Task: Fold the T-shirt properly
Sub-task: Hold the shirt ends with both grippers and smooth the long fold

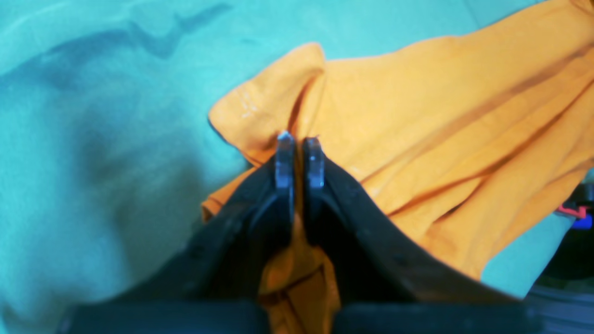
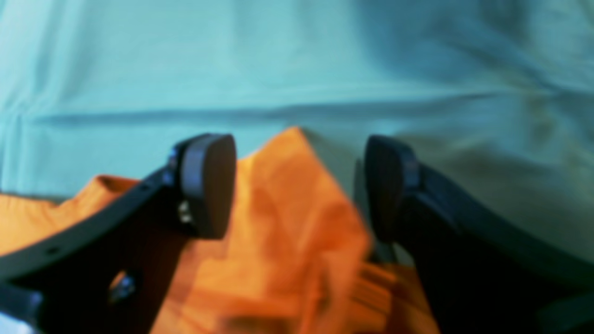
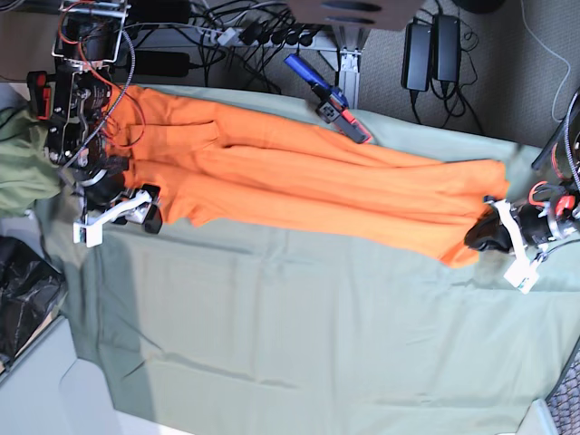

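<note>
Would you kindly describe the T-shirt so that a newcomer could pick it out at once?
Start from the big grey-green table cloth covering the table. Stretched across its far half, between the two arms, lies the T-shirt, its one end pinched in the left claw. It is the only bright orange cloth; the garment bunched at the edge is olive green.

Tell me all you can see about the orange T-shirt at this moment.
The T-shirt is plain bright orange, soft like cotton, creased in long folds. It lies stretched across the grey-green table cloth. The left gripper is shut on one end; the right gripper stands open around a corner of the other end.
</note>
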Robot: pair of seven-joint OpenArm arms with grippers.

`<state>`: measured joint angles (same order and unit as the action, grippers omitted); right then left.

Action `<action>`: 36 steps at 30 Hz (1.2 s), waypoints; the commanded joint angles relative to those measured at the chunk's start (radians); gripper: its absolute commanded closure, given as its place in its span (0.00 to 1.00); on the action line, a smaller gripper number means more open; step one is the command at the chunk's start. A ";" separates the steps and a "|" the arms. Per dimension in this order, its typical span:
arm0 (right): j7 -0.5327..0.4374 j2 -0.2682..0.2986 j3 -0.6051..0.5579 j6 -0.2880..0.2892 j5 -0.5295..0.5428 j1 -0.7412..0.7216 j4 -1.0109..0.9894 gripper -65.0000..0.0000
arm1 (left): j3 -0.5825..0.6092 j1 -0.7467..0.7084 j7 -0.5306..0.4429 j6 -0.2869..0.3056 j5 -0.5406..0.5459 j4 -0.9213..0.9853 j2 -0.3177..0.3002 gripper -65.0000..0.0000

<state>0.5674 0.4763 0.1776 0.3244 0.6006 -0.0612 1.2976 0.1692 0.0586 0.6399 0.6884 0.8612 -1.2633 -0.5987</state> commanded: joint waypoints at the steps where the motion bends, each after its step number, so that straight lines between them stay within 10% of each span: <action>1: -0.021 0.019 -0.005 0.100 0.001 -0.015 0.014 0.35 | -0.009 0.016 -0.007 0.010 0.014 -0.014 -0.016 1.00; 8: -0.021 0.019 -0.038 0.099 0.002 -0.015 0.014 1.00 | -0.009 0.016 -0.006 0.010 0.014 -0.014 -0.016 1.00; 23: 0.050 0.027 -0.033 0.100 0.013 0.013 0.172 1.00 | -0.013 0.013 0.113 0.010 0.085 -0.099 -0.027 1.00; 36: 0.070 0.027 0.094 0.100 0.047 0.345 0.514 1.00 | -0.013 -0.062 0.112 0.010 0.109 -0.103 -0.083 1.00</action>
<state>0.6552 0.4866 0.2630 0.3336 0.6319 0.2893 1.7954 0.1654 -0.0174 0.7593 0.6888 0.9623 -1.3533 -0.6575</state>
